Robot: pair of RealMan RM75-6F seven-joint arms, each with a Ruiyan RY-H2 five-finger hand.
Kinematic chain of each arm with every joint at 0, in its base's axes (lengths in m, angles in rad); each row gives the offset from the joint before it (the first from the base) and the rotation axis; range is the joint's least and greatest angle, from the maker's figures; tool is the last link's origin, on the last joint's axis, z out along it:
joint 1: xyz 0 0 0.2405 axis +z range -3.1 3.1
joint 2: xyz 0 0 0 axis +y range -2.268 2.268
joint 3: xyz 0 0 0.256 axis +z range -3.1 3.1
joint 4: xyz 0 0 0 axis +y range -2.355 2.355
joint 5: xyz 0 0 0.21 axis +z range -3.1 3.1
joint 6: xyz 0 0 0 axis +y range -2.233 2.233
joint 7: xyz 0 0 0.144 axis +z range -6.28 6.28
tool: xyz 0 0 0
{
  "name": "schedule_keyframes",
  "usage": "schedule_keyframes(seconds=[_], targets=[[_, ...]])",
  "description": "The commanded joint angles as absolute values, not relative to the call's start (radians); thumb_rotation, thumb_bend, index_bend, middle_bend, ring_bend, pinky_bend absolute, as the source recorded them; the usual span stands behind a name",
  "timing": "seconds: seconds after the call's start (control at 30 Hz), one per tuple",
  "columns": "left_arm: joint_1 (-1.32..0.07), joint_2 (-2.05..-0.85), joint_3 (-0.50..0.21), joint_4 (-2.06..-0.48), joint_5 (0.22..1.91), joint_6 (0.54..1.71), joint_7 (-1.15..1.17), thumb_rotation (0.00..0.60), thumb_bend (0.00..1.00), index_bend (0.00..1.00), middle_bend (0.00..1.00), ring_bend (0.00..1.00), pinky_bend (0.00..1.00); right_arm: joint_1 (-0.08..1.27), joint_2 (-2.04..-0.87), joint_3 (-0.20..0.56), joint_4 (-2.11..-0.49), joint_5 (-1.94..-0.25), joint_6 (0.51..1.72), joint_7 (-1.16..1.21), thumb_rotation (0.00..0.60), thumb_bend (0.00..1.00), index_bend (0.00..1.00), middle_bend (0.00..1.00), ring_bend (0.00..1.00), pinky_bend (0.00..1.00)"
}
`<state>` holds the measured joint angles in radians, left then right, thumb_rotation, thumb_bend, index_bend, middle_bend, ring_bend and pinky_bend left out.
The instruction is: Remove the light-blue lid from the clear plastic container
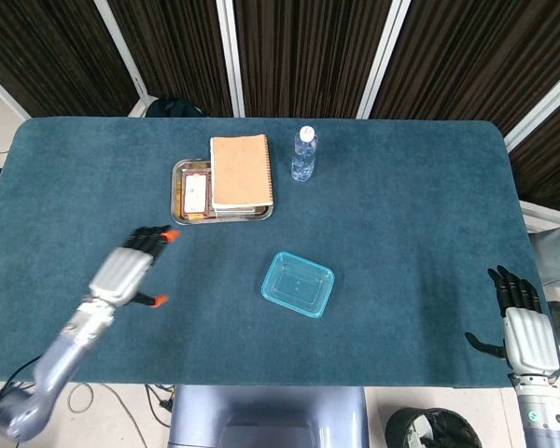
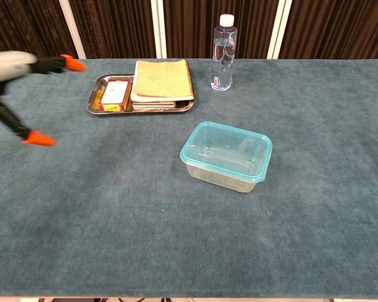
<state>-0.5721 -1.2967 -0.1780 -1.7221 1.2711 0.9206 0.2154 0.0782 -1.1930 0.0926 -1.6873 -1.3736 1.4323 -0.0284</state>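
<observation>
The surface (image 1: 401,215) is dark teal. The lid (image 2: 226,150) is light blue on a clear container (image 2: 222,177). The notebook (image 1: 241,172) is tan. The left hand (image 1: 131,271) is grey with black fingers and orange tips.

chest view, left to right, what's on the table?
left hand → metal tray → notebook → water bottle → lidded clear container, which overlaps the bottle's span.

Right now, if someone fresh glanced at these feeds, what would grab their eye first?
Probably the left hand, fingers spread with orange tips, out over the table left of the clear plastic container, touching nothing. Next, that container near the table's middle, its light-blue lid on. The right hand hangs open at the near right edge.
</observation>
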Motion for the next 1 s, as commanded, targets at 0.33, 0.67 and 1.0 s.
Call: schedule_keyframes(seconds=[0.33,0.67,1.0], targets=[[-0.807,-1.506,-0.238,-1.608,1.052,0.733,0.32,0.6,0.0,0.0,0.0,0.0,0.04,0.087,-1.206,0.106,-1.68,-1.333,1.403,-0.025,0.6,0.22,0.0,0.0,0.0,0.0],[-0.917,-1.607,-0.243,-1.523,0.94,0.684,0.331,0.6,0.0,0.0,0.0,0.0,0.05,0.095,-1.215,0.11,-1.672,-1.316,1.385,-0.027,0.6,0.22,0.0,0.0,0.0,0.0],[-1.004,-1.691,-0.25,-1.417,0.908,0.636,0.295,0.6,0.0,0.0,0.0,0.0,0.09,0.098,-1.219,0.115,-1.671,-1.303,1.378,-0.031,0.6,0.22,0.0,0.0,0.0,0.0]])
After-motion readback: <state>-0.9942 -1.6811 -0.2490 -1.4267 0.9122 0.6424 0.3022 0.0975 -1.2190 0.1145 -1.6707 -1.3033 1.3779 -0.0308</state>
